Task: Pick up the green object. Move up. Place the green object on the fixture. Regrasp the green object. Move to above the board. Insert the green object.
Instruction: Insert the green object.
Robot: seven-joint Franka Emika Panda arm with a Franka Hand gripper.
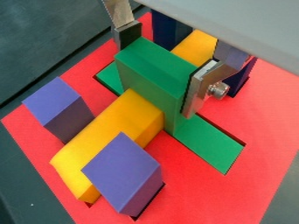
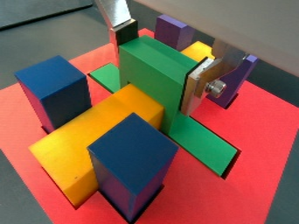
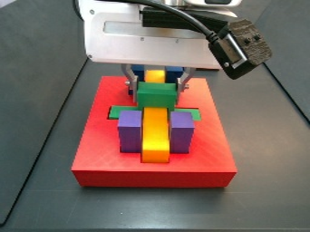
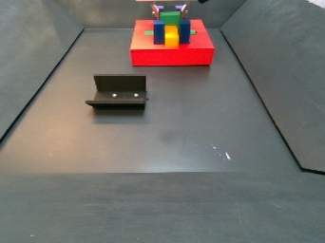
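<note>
The green object (image 1: pixel 158 83) is seen in both wrist views as a bright green plastic block with smooth flat faces, a raised upright middle and low flat wings spreading out at its base (image 2: pixel 205 144). It is seated on the board (image 1: pixel 233 197), astride the long yellow bar (image 1: pixel 111 140), with its wings lying in a recessed slot of the red slab. In a side view the raised green middle (image 3: pixel 154 94) is seen over the far part of the yellow bar (image 3: pixel 154 131), and the wings show to left and right of it.

The claw (image 1: pixel 163 54) is clenched on the green object: one silver finger (image 1: pixel 201 87) is pressed flat against one side of the raised middle, and the opposite finger (image 1: pixel 121 26) lies against the other side. In a side view the claw (image 3: pixel 155 77) is seen coming straight down from the white wrist housing (image 3: pixel 145 36).

Blue and purple upright blocks stand beside the yellow bar: a blue block (image 2: pixel 56 87) and a purple block (image 2: pixel 176 31) are shown in a wrist view.

In a side view the board (image 4: pixel 172 52) rests at the far end of the dark floor (image 4: pixel 178 142), while the fixture (image 4: pixel 118 92) stands well apart from it, nearer and to the left.
</note>
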